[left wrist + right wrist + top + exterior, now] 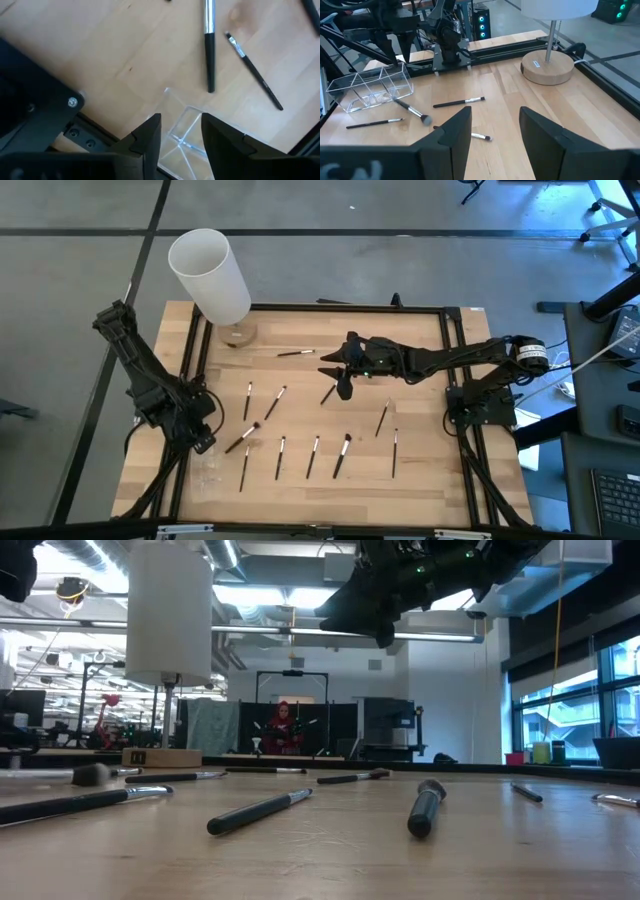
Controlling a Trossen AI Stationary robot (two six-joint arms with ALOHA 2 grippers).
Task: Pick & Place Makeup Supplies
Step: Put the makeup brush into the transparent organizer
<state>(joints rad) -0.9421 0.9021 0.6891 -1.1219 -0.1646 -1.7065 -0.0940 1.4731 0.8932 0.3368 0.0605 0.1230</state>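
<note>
The left gripper (pixel 181 131) hangs over a clear organizer box (pixel 370 88), jaws spread, seemingly holding nothing. The right gripper (pixel 495 131), jaws partly open, hovers above makeup brushes (pixel 281 457) on the counter (pixel 420 470).

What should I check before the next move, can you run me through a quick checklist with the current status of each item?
1. Left gripper empty: ok, nothing between its fingers.
2. Left gripper over the clear organizer: ok, it hangs above the box's compartments.
3. Right gripper open and empty: ok, fingers apart, nothing held.
4. Right gripper raised off the table: ok, it hangs high in the low view.
5. Makeup brushes left to move: not ok, many lie loose on the table.
6. Brushes already in the organizer: none seen through the clear walls.
</note>
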